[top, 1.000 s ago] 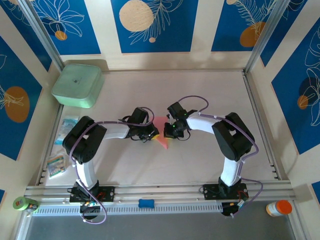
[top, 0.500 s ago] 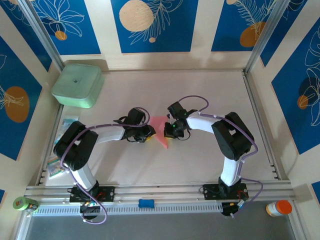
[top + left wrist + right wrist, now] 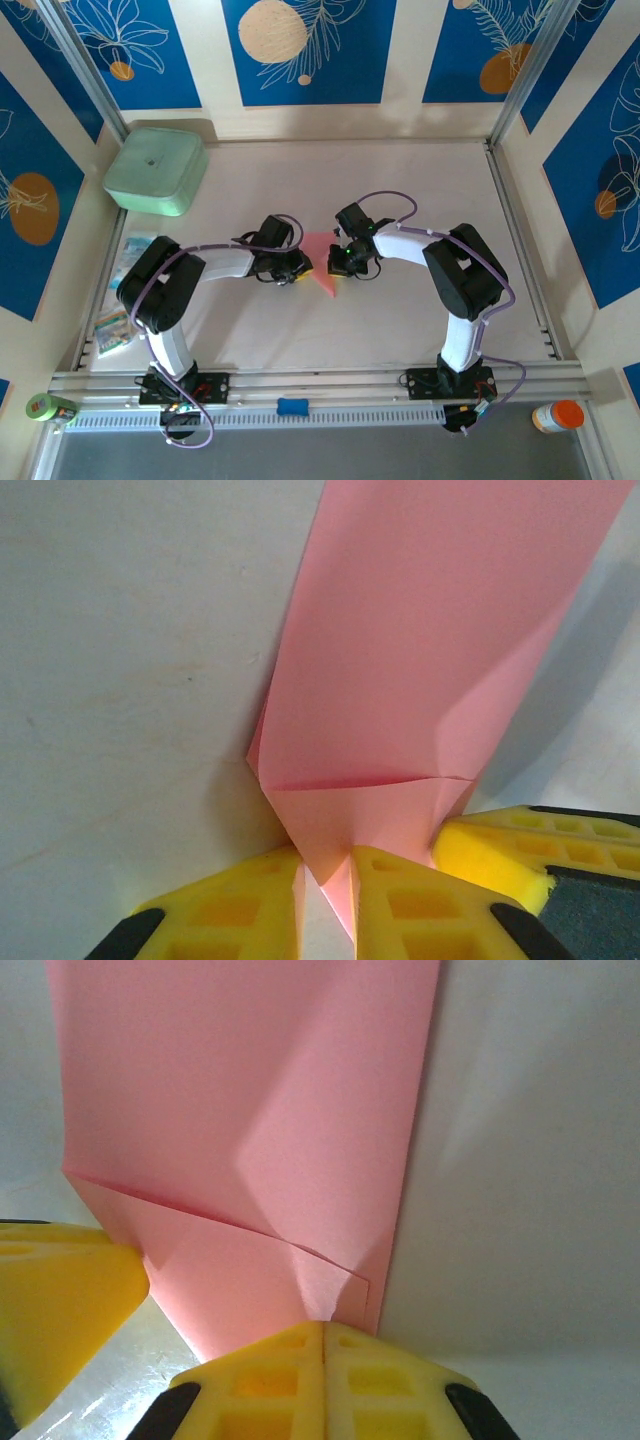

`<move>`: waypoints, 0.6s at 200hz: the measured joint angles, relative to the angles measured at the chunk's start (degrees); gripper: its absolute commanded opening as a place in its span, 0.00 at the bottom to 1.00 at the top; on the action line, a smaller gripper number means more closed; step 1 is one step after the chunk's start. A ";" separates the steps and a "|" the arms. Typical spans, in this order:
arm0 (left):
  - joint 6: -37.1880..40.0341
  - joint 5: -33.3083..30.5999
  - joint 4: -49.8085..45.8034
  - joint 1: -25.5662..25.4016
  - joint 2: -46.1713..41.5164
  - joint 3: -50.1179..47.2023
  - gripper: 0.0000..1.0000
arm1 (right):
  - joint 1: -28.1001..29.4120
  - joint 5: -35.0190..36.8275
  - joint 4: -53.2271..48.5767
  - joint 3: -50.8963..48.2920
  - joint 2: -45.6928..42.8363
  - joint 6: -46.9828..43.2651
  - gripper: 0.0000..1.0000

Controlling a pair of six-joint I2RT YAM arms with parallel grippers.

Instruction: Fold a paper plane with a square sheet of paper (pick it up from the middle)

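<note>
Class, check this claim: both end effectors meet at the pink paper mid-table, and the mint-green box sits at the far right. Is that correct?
No. The mint-green box sits at the far left, not the far right, as the top external view shows. The left end effector and right end effector do meet at the pink paper.

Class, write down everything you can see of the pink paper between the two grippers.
The pink paper is thin, matte and plain, folded into a pointed triangular shape with crisp creases and overlapping flaps. It sits near the middle of the table, and its shadow suggests part of it is raised slightly. The left gripper is slightly open at a folded corner. The right gripper is shut on an edge just below a crease.
</note>
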 measured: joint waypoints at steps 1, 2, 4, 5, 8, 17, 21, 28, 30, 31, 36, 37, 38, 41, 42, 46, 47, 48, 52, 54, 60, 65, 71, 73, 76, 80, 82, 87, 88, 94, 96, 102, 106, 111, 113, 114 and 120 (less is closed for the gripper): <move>0.00 0.02 0.02 0.00 0.00 0.00 0.19 | 0.00 0.00 0.00 0.00 0.00 0.00 0.06; 0.00 0.04 0.04 0.00 0.00 0.00 0.19 | 0.00 0.00 -0.02 0.00 0.00 0.00 0.06; 0.00 0.09 0.13 0.00 0.00 0.00 0.19 | 0.00 0.00 -0.02 0.02 0.00 0.00 0.06; 0.00 0.11 0.17 0.00 0.00 0.00 0.19 | 0.00 0.00 -0.02 0.02 0.00 0.00 0.06; 0.00 0.13 0.24 0.00 0.00 0.00 0.19 | 0.00 0.00 -0.02 0.02 0.00 0.00 0.05; 0.02 0.24 0.72 0.00 0.00 0.00 0.18 | -0.04 0.00 -0.09 0.07 0.00 0.00 0.05; 0.04 0.31 0.87 0.00 0.00 0.00 0.18 | -0.04 -0.02 -0.09 0.07 0.02 0.00 0.05; 0.13 0.35 1.11 0.00 0.00 0.00 0.18 | -0.04 -0.09 -0.09 0.07 0.07 0.00 0.05; 0.24 0.35 1.16 0.00 0.00 0.00 0.18 | -0.04 -0.11 -0.09 0.07 0.07 0.00 0.05; 0.26 0.35 1.20 0.00 0.00 0.00 0.18 | -0.04 -0.11 -0.09 0.07 0.07 0.00 0.05; 0.48 0.35 1.29 0.00 0.00 0.00 0.18 | -0.07 -0.17 -0.11 0.11 0.09 0.00 0.05; 0.50 0.35 1.31 0.00 0.00 0.00 0.18 | -0.07 -0.17 -0.11 0.11 0.09 0.00 0.05; 0.50 0.35 1.33 0.00 0.00 0.00 0.18 | -0.07 -0.20 -0.11 0.11 0.11 0.00 0.05; 0.61 0.35 1.36 0.00 0.00 0.00 0.18 | -0.11 -0.22 -0.11 0.11 0.11 0.00 0.05; 0.74 0.35 1.36 0.00 0.00 0.00 0.18 | -0.11 -0.22 -0.11 0.11 0.13 0.00 0.05; 0.92 0.35 1.38 0.02 0.00 0.00 0.18 | -0.11 -0.26 -0.13 0.15 0.15 0.00 0.05; 0.92 0.35 1.40 0.02 0.00 0.00 0.18 | -0.11 -0.28 -0.15 0.17 0.15 0.00 0.05; 0.94 0.35 1.40 0.02 0.00 0.00 0.18 | -0.11 -0.28 -0.17 0.17 0.15 0.00 0.05; 1.14 0.35 1.44 0.07 0.00 0.00 0.18 | -0.15 -0.33 -0.20 0.22 0.20 0.00 0.05; 1.14 0.35 1.44 0.07 0.00 0.00 0.18 | -0.15 -0.35 -0.22 0.24 0.22 0.00 0.05; 1.38 0.35 1.49 0.13 -0.02 0.00 0.18 | -0.17 -0.42 -0.35 0.33 0.26 -0.02 0.05; 1.51 0.35 1.49 0.22 -0.02 0.00 0.18 | -0.20 -0.44 -0.35 0.35 0.26 -0.02 0.05; 1.53 0.35 1.49 0.33 -0.04 0.00 0.18 | -0.20 -0.42 -0.39 0.37 0.26 -0.02 0.05; 1.55 0.35 1.49 0.35 -0.04 0.00 0.18 | -0.20 -0.42 -0.39 0.37 0.26 -0.02 0.05; 1.55 0.35 1.46 0.42 -0.07 0.00 0.18 | -0.20 -0.42 -0.39 0.37 0.26 -0.02 0.05; 1.57 0.35 1.46 0.50 -0.09 0.00 0.18 | -0.20 -0.42 -0.39 0.37 0.28 -0.02 0.05; 1.60 0.35 1.46 0.55 -0.11 0.00 0.18 | -0.20 -0.44 -0.42 0.37 0.28 -0.02 0.05; 1.70 0.35 1.44 0.63 -0.13 0.00 0.18 | -0.20 -0.44 -0.42 0.37 0.28 -0.02 0.05; 1.75 0.35 1.44 0.66 -0.13 0.00 0.18 | -0.20 -0.44 -0.42 0.37 0.28 -0.02 0.05; 1.88 0.33 1.36 0.70 -0.20 0.00 0.20 | -0.20 -0.42 -0.44 0.37 0.28 -0.02 0.05; 1.99 0.33 1.31 0.70 -0.22 0.00 0.21 | -0.20 -0.42 -0.42 0.37 0.28 -0.02 0.05; 2.27 0.31 1.07 0.70 -0.33 0.00 0.22 | -0.20 -0.42 -0.44 0.39 0.28 -0.02 0.05; 2.32 0.28 0.87 0.70 -0.44 0.00 0.23 | -0.20 -0.44 -0.48 0.42 0.31 -0.02 0.05; 2.51 0.22 0.59 0.72 -0.57 0.00 0.24 | -0.20 -0.44 -0.50 0.46 0.35 -0.02 0.05; 2.62 0.17 0.48 0.72 -0.59 0.00 0.24 | -0.20 -0.44 -0.55 0.48 0.37 -0.02 0.05; 2.73 0.13 0.35 0.72 -0.61 0.00 0.24 | -0.20 -0.44 -0.55 0.48 0.37 -0.02 0.05; 2.89 0.09 -0.13 0.76 -0.76 0.00 0.25 | -0.20 -0.44 -0.55 0.52 0.37 -0.02 0.05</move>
